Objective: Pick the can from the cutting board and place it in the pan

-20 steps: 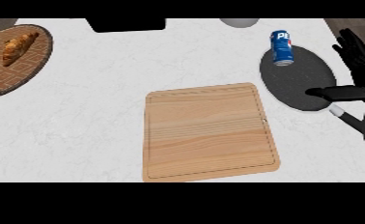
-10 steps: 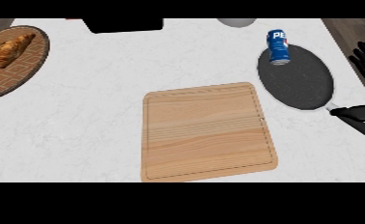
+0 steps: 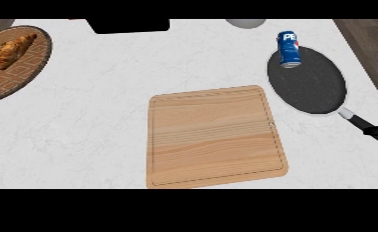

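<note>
**A:** Head view, looking steeply down at the white marble counter (image 3: 103, 106). Where does the can stand?

**B:** The blue soda can (image 3: 289, 49) stands upright at the far edge of the dark frying pan (image 3: 306, 80), its base on the pan's surface just inside the rim. The wooden cutting board (image 3: 215, 136) beside the pan carries nothing. Judging from that, the placing step looks done.

**A:** And the hands?

**B:** Neither shows anywhere in this view, so I cannot tell whether they are open or curled. Nothing touches the can.

**A:** Why would it sit at the rim rather than the middle?

**B:** My guess: the far edge is where a hand coming over the pan would set it down. The pan's black handle (image 3: 362, 124) points toward the near right, well away from the can.

**A:** Any writing?

**B:** White letters on the can's blue side, "PE" readable; the rest curves out of sight. Probably a cola brand, though I would not swear to it.

**A:** Anything else?

**B:** A woven tray (image 3: 22, 71) with a croissant (image 3: 15, 50) at the left edge, and a pale round bowl-like object (image 3: 246, 23) at the far edge.
</note>
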Tool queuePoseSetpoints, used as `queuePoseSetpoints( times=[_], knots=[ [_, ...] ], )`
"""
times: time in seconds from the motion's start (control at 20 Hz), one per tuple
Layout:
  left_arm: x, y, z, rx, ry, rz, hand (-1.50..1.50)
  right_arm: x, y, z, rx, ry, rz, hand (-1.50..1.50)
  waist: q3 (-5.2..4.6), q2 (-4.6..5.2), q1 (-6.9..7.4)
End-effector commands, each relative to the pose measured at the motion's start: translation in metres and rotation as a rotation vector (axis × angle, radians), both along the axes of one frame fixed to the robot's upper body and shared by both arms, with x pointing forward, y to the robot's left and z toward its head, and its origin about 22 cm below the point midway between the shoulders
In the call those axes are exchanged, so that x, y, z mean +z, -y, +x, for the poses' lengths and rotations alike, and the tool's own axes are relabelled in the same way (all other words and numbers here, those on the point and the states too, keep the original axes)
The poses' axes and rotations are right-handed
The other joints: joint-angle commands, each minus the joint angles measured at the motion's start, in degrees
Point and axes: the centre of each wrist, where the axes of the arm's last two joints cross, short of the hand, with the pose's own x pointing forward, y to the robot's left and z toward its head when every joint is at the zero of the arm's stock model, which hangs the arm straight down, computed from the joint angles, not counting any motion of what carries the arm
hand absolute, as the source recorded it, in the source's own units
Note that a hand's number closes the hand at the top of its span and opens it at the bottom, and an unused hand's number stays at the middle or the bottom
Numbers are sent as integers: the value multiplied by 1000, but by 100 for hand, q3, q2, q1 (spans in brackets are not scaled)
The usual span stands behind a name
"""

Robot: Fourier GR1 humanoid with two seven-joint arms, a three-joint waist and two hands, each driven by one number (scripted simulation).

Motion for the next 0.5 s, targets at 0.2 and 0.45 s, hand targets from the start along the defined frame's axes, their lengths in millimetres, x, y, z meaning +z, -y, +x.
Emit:
queuePoseSetpoints(
  times=[0.2,0.45],
  knots=[
    [47,12,101,34,553,-73,0,8,25,-15,-14,-2,-56,-150,-14,-9,-70],
    [48,10,101,34,553,-69,0,1,24,-20,-27,41,-91,-150,-8,-21,-49]
  ],
)
